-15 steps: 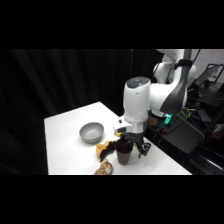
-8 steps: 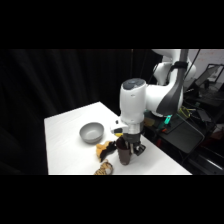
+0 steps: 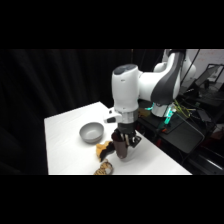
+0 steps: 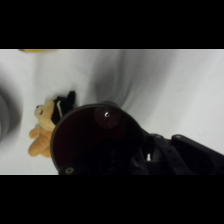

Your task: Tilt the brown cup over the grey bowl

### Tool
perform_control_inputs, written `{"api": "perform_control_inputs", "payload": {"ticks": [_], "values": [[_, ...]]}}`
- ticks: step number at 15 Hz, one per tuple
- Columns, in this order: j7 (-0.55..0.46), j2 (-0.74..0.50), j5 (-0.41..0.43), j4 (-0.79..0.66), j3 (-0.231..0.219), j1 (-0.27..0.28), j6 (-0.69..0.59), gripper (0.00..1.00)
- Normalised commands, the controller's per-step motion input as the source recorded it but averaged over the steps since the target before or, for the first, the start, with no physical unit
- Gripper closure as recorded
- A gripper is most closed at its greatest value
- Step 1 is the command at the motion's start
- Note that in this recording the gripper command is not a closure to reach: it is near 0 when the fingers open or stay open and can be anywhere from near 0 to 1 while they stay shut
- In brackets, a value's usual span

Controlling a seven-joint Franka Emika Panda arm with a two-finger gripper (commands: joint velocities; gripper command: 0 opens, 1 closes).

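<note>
While the white arm reaches down from the upper right of the side view, its claw (image 3: 124,142) sits around the dark reddish-brown, plain tapered cup (image 3: 121,147) at lower centre of the frame, and appears to be gripping it, though the fingers themselves are hard to make out. The cup stands roughly upright, its long axis near vertical, its base at or just above the white worktop (image 3: 65,145); whether it touches cannot be told. The round, shallow, matte grey bowl (image 3: 91,132) lies to the upper left of the cup in the side view, near it but apart. That is the direction the coming move turns on: the cup must travel up and to the left before its rim can lean over the bowl. A small orange-and-black soft toy (image 3: 104,149) lies between and slightly below them, just beside the cup. In the wrist view the cup's dark open mouth (image 4: 97,142) fills the lower centre, the toy (image 4: 47,129) to its left, and a grey edge of the bowl (image 4: 7,117) shows at far left.
</note>
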Motion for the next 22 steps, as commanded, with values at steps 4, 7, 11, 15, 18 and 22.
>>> {"api": "perform_control_inputs", "payload": {"ticks": [4, 7, 11, 15, 18, 22], "values": [[-0.71, -0.33, 0.506, 0.22, -0.060, -0.218, -0.58, 0.10], [-0.83, 0.03, 0.584, 0.39, -0.197, -0.218, -0.59, 0.11], [-0.78, 0.26, 0.510, 0.60, -0.235, -0.286, -0.81, 0.11], [-0.55, 0.57, 0.393, 0.85, -0.175, -0.305, -0.93, 0.17], [-0.31, 0.76, 0.382, 0.91, -0.028, -0.253, -0.82, 0.19], [-0.07, 0.75, 0.362, 0.92, 0.078, -0.223, -0.78, 0.17]]}}
